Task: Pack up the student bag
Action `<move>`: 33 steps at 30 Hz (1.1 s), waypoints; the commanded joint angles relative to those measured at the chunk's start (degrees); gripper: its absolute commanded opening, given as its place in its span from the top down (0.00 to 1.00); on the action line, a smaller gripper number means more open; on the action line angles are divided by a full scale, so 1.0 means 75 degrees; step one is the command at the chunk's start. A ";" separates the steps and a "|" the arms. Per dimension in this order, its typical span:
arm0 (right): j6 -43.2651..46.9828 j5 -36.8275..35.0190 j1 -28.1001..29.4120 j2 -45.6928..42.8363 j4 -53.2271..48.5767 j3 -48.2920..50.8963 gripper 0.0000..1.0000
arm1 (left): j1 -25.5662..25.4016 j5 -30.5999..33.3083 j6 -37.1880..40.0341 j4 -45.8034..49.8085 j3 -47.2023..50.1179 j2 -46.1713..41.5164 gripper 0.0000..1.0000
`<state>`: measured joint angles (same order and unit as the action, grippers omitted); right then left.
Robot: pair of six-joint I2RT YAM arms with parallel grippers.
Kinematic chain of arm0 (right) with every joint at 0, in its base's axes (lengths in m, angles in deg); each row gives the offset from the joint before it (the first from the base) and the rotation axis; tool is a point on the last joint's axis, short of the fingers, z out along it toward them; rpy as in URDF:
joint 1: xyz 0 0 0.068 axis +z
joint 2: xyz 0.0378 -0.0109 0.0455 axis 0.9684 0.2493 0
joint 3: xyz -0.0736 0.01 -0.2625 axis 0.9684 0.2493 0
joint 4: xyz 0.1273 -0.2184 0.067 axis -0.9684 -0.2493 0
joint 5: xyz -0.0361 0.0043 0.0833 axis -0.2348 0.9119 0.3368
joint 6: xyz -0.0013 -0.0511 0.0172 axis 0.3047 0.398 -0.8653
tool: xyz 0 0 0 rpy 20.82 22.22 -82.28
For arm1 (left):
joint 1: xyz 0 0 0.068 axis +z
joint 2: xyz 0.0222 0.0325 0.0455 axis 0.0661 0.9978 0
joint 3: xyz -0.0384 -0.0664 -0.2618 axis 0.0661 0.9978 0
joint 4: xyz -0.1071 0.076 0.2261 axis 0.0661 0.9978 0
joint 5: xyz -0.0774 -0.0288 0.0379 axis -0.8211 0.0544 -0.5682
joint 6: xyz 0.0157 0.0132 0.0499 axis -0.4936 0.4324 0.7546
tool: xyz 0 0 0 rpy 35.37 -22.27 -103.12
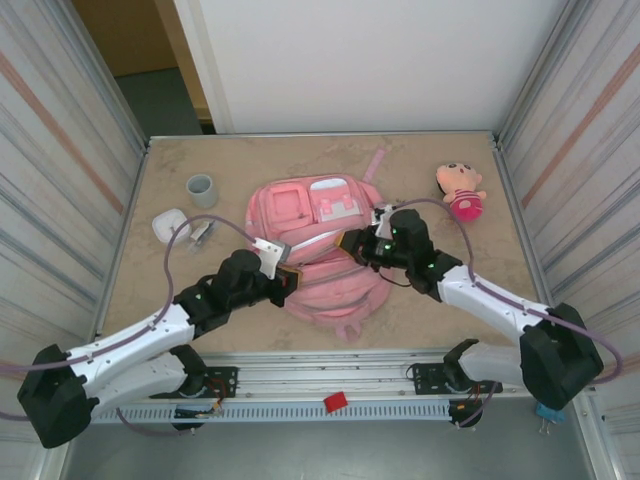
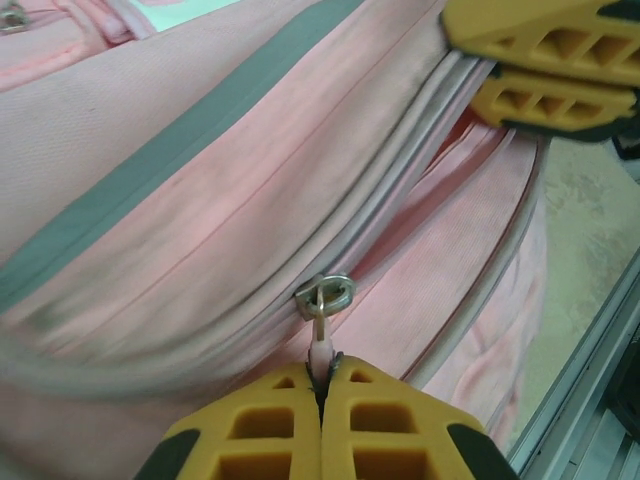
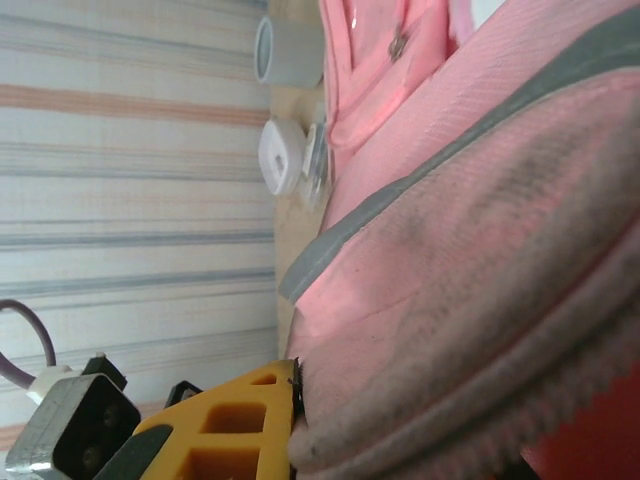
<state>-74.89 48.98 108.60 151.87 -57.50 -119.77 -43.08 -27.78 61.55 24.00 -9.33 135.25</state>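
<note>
Left jaws clamp the zipper pull of the student bag; right jaws are closed, pinching its fabric.

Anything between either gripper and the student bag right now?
Nothing visible. The left gripper is shut on the zipper pull of the student bag, and the right gripper pinches the bag's fabric farther along.
</note>
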 commanded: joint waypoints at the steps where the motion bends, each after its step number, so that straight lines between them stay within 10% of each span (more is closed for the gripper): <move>1: 0.0874 0.0212 -0.0592 -0.0598 -0.0985 -0.0320 0.89 | 0.0230 0.0596 0.0014 0.0104 0.0216 -0.0370 0.98; 11: -0.0167 -0.0578 0.0263 -0.0374 0.0055 -0.0073 0.56 | 0.0251 -0.0503 0.0417 -0.0785 -0.0038 0.0232 0.98; 18: -0.0583 -0.1216 0.1104 0.0397 0.0882 -0.0094 0.50 | 0.0214 -0.0748 0.0502 -0.1043 -0.0189 0.0454 0.98; 27: -0.0078 -0.1214 0.1119 0.0460 0.0437 -0.0304 0.87 | 0.0298 0.0031 0.0396 -0.0541 -0.0096 0.0235 0.97; 33: 0.0740 0.0090 0.0398 0.0033 -0.0414 -0.0711 0.92 | 0.0631 0.0284 0.0355 -0.0302 0.0092 0.0108 0.96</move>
<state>-74.52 45.72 114.00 155.42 -57.48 -121.87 -39.74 -29.24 63.93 21.55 -8.43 137.59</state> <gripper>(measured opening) 0.126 0.058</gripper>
